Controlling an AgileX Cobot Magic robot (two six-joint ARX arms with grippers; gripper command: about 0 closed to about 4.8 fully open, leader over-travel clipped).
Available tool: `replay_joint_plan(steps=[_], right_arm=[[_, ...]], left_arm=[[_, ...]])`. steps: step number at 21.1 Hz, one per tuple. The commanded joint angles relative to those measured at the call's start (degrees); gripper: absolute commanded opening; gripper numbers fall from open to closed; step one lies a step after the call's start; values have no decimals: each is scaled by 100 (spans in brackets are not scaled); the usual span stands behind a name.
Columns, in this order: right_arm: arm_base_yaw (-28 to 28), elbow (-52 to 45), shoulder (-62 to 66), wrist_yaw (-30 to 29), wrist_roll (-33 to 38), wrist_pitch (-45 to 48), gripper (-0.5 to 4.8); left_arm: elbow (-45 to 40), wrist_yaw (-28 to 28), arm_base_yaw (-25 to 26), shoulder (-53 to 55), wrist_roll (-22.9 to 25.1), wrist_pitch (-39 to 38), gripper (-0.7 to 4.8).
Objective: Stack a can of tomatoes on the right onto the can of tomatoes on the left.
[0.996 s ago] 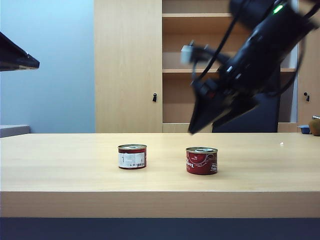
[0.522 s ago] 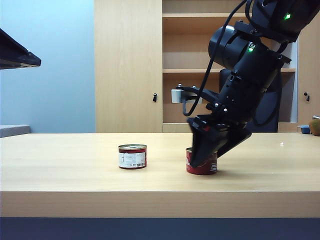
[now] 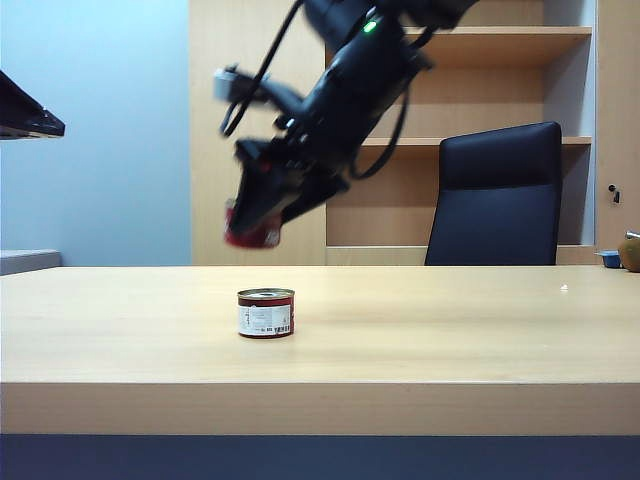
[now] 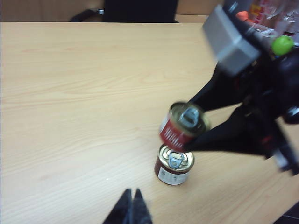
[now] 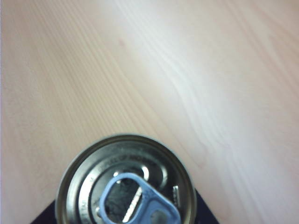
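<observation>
A tomato can with a white label (image 3: 266,313) stands on the wooden table (image 3: 450,340). My right gripper (image 3: 255,228) reaches across from the right and is shut on a red tomato can (image 3: 252,236), held tilted in the air just above and slightly left of the standing can. In the left wrist view the held can (image 4: 183,126) hangs above the standing can (image 4: 174,164), with black fingers (image 4: 219,137) either side of it. The right wrist view shows the held can's lid and pull tab (image 5: 125,182) at the bottom. My left gripper (image 4: 132,205) is shut and empty, apart from both cans.
A black office chair (image 3: 492,195) stands behind the table, with wooden cabinets and shelves (image 3: 256,130) behind it. Small objects (image 3: 628,252) sit at the table's far right edge. Part of the left arm (image 3: 30,110) hangs at the upper left.
My right gripper came down on the right can, closed on it, lifted it and carried it left to above the left can. The left arm barely moved.
</observation>
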Motion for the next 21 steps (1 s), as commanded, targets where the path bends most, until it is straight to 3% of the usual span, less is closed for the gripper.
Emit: replay_joint_plan(steps=[1,5,6,9,10,13,14,15,17,19,21], right_arm=[[15,310,350,221,4,-219,194],[-7,332,431,264,4,-498,214],[-4,332,428,262,4,-509,240],[7,332,428,149,7,-476,443],[15,339,411,90,9,-479,469],[90,365,70,256,77,-715,479],[170,365,-225,599,245,-922,468],[197,363,-459,796,374,-1095,386],[199,328,-1110,920,363,-1534,-24],[105,-26,-1814,885,402,-1340,-9],[-22,-894,-2769,1091,566,-560,-9]], left_arm=[[50,63,-2,-44,0,66,-4],[52,79,0,-188,4,68,-4],[52,79,0,-190,4,68,-4],[52,79,0,-190,4,63,-4],[52,79,0,-190,7,70,-4],[52,81,-2,-190,7,76,-4],[52,76,-2,-186,4,160,-4],[52,76,-2,-188,4,264,-4],[52,-227,-2,-186,4,424,-4],[52,-723,0,-188,-251,568,-4],[50,-1360,0,-188,-743,741,-4]])
